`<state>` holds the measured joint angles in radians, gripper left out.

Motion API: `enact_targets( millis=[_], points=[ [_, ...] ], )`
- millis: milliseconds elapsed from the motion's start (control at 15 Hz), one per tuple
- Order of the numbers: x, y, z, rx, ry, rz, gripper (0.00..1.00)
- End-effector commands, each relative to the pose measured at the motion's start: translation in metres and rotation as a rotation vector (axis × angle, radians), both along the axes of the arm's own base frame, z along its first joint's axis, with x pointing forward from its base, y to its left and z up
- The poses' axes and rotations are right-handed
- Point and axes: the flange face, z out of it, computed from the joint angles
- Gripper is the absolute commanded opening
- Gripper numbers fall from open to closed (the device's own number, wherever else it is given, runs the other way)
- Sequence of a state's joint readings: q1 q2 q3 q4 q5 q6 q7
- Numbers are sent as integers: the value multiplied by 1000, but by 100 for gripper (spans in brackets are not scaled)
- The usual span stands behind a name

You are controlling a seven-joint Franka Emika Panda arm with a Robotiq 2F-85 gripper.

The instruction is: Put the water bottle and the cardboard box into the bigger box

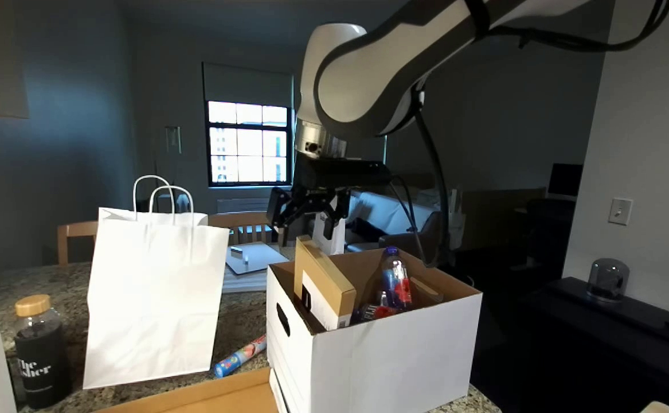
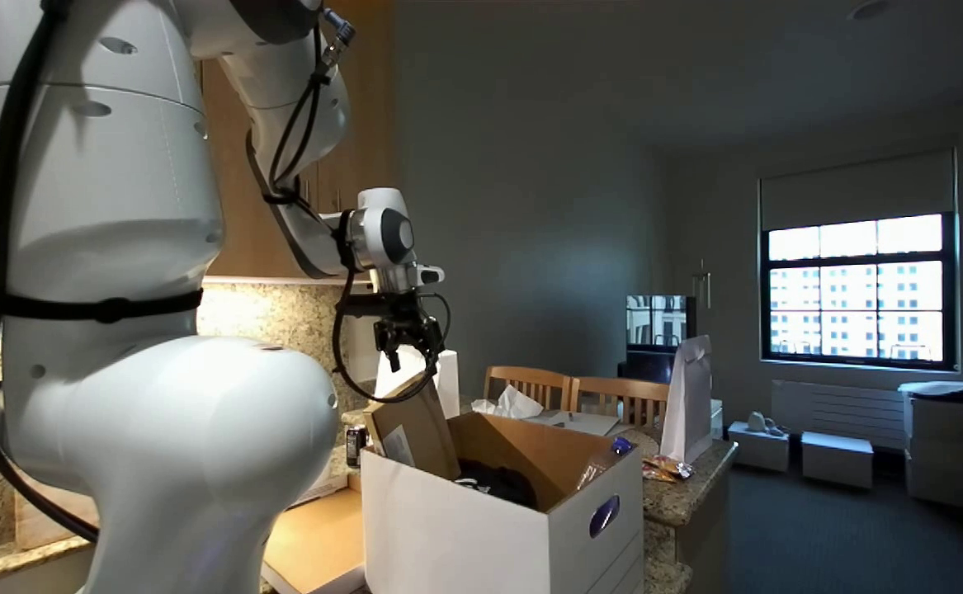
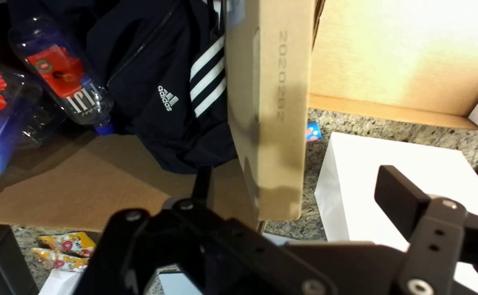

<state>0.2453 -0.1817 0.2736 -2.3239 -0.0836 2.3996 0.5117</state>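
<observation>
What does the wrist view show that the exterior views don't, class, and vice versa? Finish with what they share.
Only the wrist view: readable adidas lettering on the dark clothing, and readable digits on the cardboard box.
Only the exterior views: the window, the wooden chairs and the handle slot in the bigger box.
Shared: that cardboard box, the bigger box, a water bottle with a blue cap, and the open claw.

A home, with a kitchen open to a living area. In an exterior view, there are cabinets [image 2: 370,91] at eleven o'clock, a splashback [image 2: 299,313] at nine and chairs [image 2: 620,385] at four; in an exterior view, a counter [image 1: 248,310] at seven o'clock and a sofa [image 1: 390,219] at three.
</observation>
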Motion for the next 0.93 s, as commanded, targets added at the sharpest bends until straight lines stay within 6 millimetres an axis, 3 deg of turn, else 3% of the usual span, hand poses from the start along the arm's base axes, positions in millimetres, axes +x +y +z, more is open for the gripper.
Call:
enact_targets(
  millis=[0,67,867],
  points=[
    [-4,2,13,28,47,92,100],
    [0,2,7,14,21,42,100],
    [0,4,10,21,30,70,100]
  ],
)
